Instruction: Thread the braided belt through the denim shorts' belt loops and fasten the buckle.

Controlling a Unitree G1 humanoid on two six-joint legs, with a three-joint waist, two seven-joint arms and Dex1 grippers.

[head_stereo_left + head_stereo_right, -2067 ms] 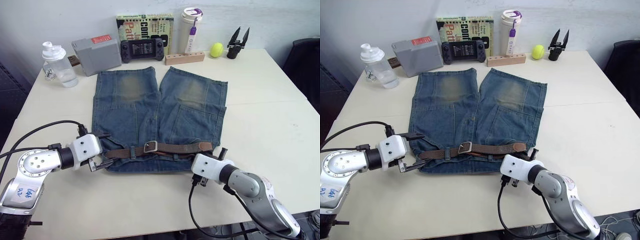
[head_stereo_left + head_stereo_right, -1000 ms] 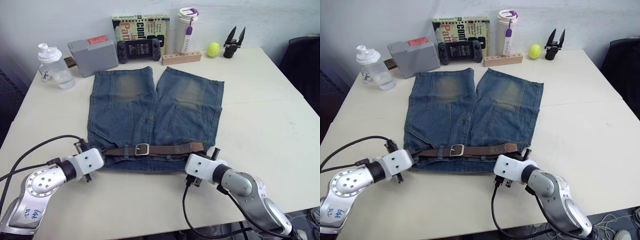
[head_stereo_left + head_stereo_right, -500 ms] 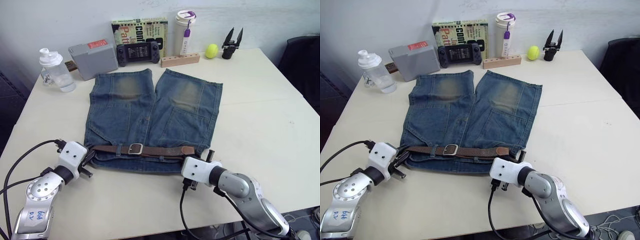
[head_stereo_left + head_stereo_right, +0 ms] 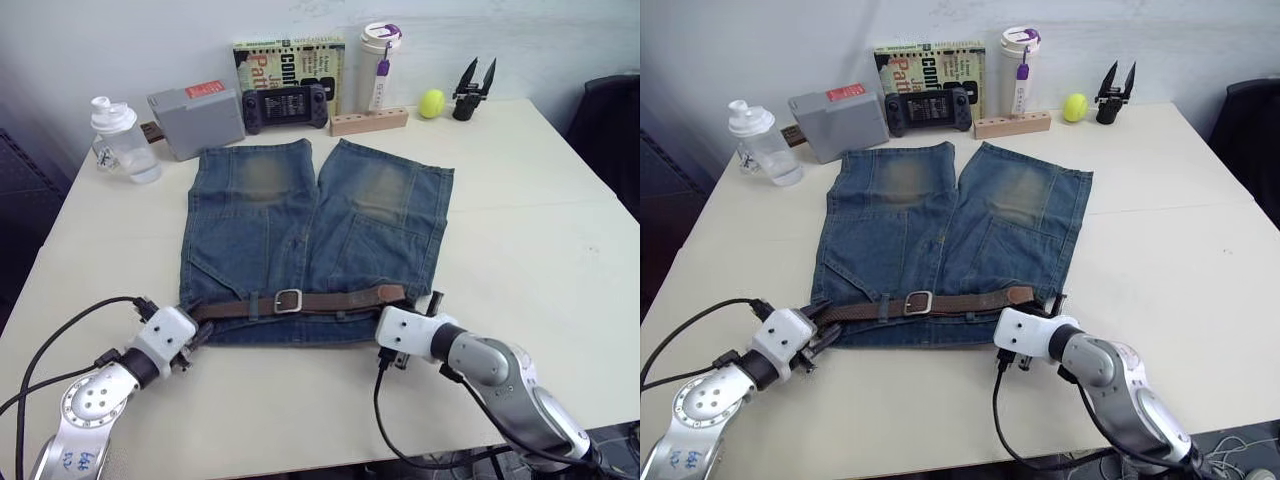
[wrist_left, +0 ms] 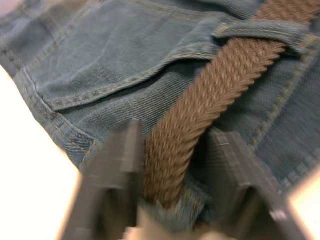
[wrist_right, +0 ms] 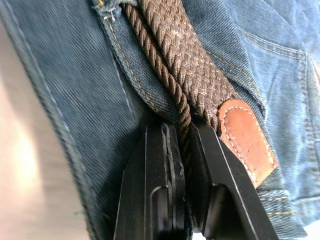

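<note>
The denim shorts point(image 4: 310, 215) lie flat on the table with the waistband nearest me. The braided belt point(image 4: 330, 300) runs across the waistband under the belt loops point(image 4: 252, 303). Its silver buckle point(image 4: 288, 300) sits near the middle and looks fastened. My left gripper point(image 4: 198, 331) is at the waistband's left corner. In the left wrist view its fingers point(image 5: 122, 165) flank the belt's left part point(image 5: 200, 105) just past a loop point(image 5: 260, 32). My right gripper point(image 6: 181, 127) is shut on the belt's edge beside the leather tip point(image 6: 245, 137).
Along the table's back edge stand a water bottle point(image 4: 122, 140), a grey box point(image 4: 197, 118), a game controller point(image 4: 286, 105), a book point(image 4: 290, 60), a tumbler point(image 4: 380, 65), a wooden block point(image 4: 368, 120), a tennis ball point(image 4: 432, 102) and a black tool point(image 4: 474, 85).
The left arm has dropped toward the table's front edge, and its gripper, open at first, now has its fingers either side of the belt at the waistband's left corner. The right gripper has stayed at the belt's tip.
</note>
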